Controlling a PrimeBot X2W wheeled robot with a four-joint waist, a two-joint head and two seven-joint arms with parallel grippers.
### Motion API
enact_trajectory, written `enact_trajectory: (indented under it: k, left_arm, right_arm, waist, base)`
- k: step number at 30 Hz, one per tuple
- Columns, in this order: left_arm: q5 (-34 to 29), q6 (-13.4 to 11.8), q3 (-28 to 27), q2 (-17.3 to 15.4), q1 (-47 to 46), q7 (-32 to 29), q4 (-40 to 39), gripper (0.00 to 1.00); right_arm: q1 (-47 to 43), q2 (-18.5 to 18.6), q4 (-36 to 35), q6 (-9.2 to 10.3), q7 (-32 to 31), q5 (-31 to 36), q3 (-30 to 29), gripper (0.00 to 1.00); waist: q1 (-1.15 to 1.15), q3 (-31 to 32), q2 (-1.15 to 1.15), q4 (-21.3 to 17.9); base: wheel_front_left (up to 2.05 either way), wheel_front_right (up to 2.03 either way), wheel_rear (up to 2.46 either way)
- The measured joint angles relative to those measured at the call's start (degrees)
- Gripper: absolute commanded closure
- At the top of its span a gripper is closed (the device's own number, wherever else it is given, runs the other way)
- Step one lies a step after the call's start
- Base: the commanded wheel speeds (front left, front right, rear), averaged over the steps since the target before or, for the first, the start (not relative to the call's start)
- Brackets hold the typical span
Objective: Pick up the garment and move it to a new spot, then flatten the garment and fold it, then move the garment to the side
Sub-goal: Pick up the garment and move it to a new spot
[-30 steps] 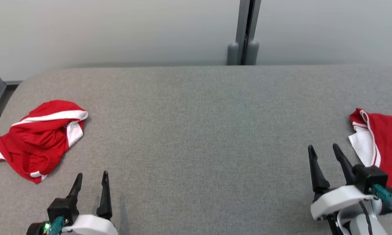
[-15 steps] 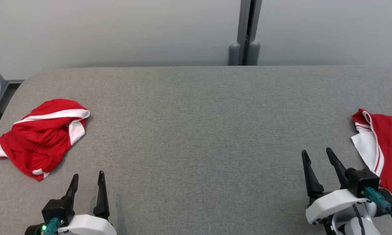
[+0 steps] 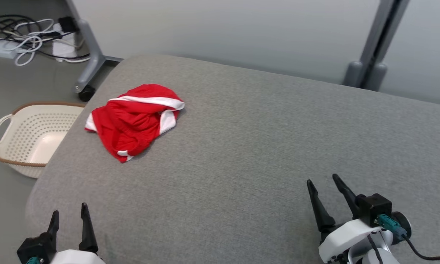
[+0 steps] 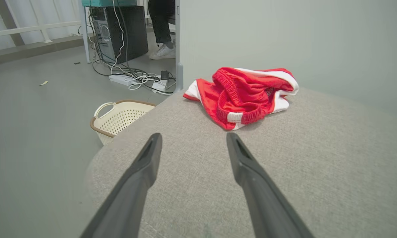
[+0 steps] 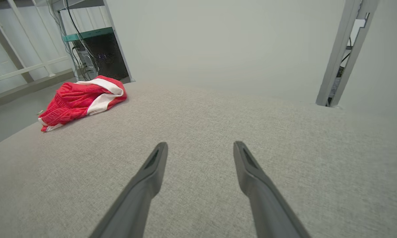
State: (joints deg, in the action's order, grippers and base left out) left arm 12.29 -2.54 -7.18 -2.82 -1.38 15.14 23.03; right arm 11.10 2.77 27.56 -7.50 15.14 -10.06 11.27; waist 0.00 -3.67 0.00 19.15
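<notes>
Grey fabric desk (image 3: 241, 146) under a pale wall. At near left edge, left gripper (image 3: 69, 209), fingers spread, empty. At near right, right gripper (image 3: 322, 179), likewise spread, holding nothing. Crumpled on far left of desk, red-and-white garment (image 3: 135, 121), well apart from both. Left of desk on floor, basket (image 3: 33, 124); farther back, cables (image 3: 27, 46).

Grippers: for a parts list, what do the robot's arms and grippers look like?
The left gripper and right gripper each have two long tapering black fingers, a black block, white shell and teal connector. A black cable trails from the right.
</notes>
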Motion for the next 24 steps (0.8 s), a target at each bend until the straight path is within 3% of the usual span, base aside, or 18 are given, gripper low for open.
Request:
enact_trajectory:
  k: [8, 16, 24]
  left_arm:
    - [-0.20, 2.45, -4.50, -0.02, 0.58, 0.00, 3.57, 0.00]
    - [1.94, 5.79, -7.90, -0.49, -9.15, 0.00, 12.70, 0.00]
    - [3.96, 9.57, -4.49, -8.61, -29.52, -1.53, 26.19, 0.00]
  right_arm:
    - [1.00, -0.14, 0.69, 0.00, 0.00, -0.68, 3.25, 0.00]
    - [3.12, -0.08, 1.25, 0.00, 0.00, 3.01, 3.09, 0.00]
    - [7.01, 1.22, -1.35, 0.00, 0.00, 7.00, 2.35, 0.00]
  waist:
    - [0.00, -0.03, 0.00, 4.67]
    - [0.00, -4.16, 0.00, 1.78]
    - [0.00, -11.24, 0.00, -1.42]
  base:
    - [0.00, 0.00, 0.00]
    - [0.00, 0.00, 0.00]
    - [0.00, 0.00, 0.00]
